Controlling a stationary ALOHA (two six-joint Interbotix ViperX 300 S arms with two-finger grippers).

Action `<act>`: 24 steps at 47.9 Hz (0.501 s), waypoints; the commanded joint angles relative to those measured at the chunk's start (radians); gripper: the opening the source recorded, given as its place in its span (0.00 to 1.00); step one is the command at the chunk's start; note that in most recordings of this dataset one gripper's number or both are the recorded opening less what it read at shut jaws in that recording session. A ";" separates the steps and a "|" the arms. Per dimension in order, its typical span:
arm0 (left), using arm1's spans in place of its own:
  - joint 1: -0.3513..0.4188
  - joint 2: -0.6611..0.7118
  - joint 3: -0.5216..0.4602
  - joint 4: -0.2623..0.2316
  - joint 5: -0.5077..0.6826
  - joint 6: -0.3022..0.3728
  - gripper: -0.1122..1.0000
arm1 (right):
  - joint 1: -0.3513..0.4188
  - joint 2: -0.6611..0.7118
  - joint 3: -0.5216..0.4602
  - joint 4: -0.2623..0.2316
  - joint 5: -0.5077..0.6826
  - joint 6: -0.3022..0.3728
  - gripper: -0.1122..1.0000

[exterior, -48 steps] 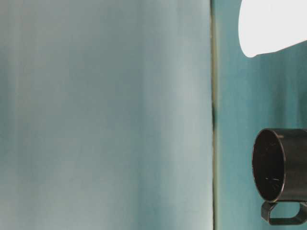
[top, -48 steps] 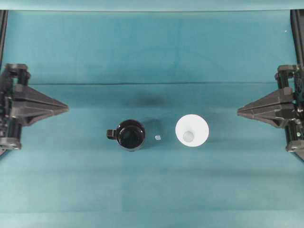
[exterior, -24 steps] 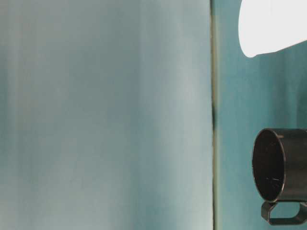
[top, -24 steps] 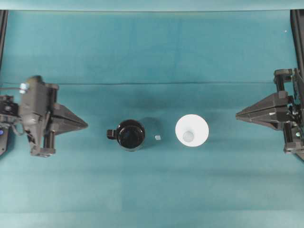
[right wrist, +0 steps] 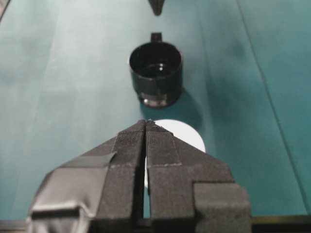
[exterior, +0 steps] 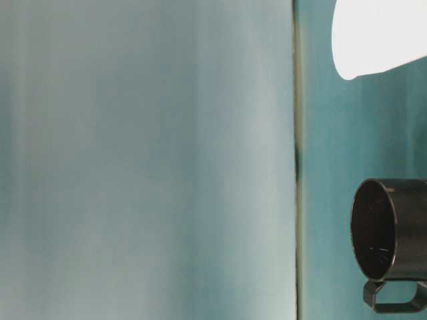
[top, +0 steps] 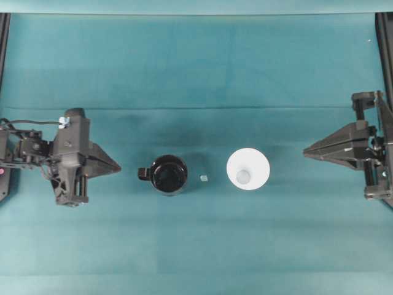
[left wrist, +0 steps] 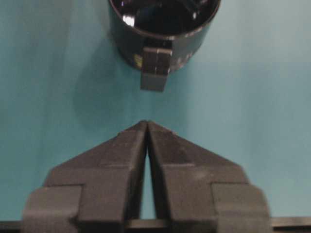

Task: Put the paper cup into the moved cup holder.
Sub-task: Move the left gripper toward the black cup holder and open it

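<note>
Fingers of the left gripper [left wrist: 146, 125] meet at the tips, aimed at the cup holder [top: 169, 174] (handle facing them); right gripper [right wrist: 146, 125] pressed together, idle beside the paper cup [top: 247, 169].

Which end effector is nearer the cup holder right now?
Left. The left end effector sits just off the handle side of the cup holder, not touching. The right end effector is across the table, beyond the paper cup.

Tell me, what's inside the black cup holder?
Nothing. The cup holder looks empty, just shiny black bottom showing. The paper cup stands beside it, not inside.
</note>
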 commanded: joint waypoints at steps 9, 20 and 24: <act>-0.003 0.038 -0.012 0.002 -0.066 -0.017 0.72 | 0.002 0.014 -0.021 0.003 -0.005 0.020 0.12; -0.003 0.074 -0.017 0.002 -0.074 -0.017 0.93 | 0.002 0.014 -0.021 0.003 0.008 0.020 0.12; -0.003 0.084 -0.021 0.002 -0.078 -0.011 0.91 | 0.002 0.014 -0.021 0.002 0.020 0.020 0.12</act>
